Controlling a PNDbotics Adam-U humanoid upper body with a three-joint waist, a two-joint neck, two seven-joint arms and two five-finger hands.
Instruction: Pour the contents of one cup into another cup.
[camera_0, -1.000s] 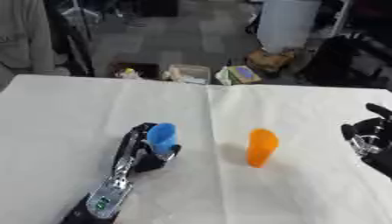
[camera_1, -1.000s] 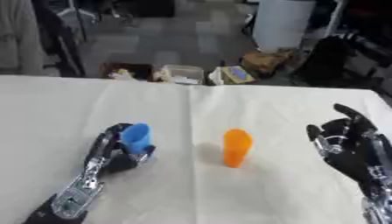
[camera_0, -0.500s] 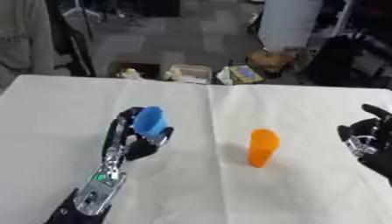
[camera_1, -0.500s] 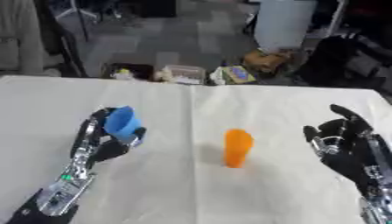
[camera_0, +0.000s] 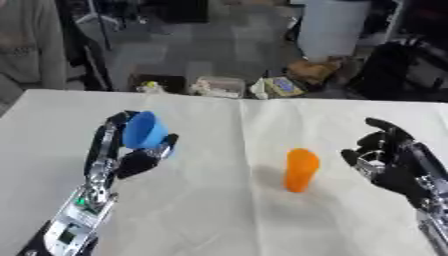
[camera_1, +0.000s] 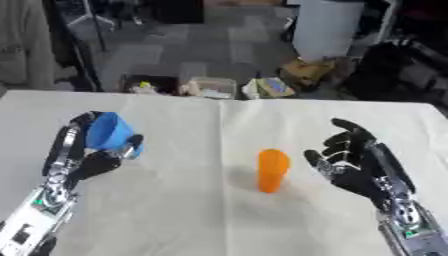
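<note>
The inside of the blue cup (camera_0: 143, 131) is partly in view and looks empty. The orange cup (camera_1: 272, 170) is blurred; its mouth cannot be made out. The left forearm is cut off by the lower edge.

On the counter (camera_0: 219, 210), 1 cup (camera_0: 298, 169) stands between the hands; left hand (camera_0: 122, 155) holds another cup (camera_0: 143, 131), right hand (camera_1: 354, 160) beside.

Left hand (camera_0: 131, 159) fingers curled, raised; right hand (camera_1: 350, 162) fingers spread.
</note>
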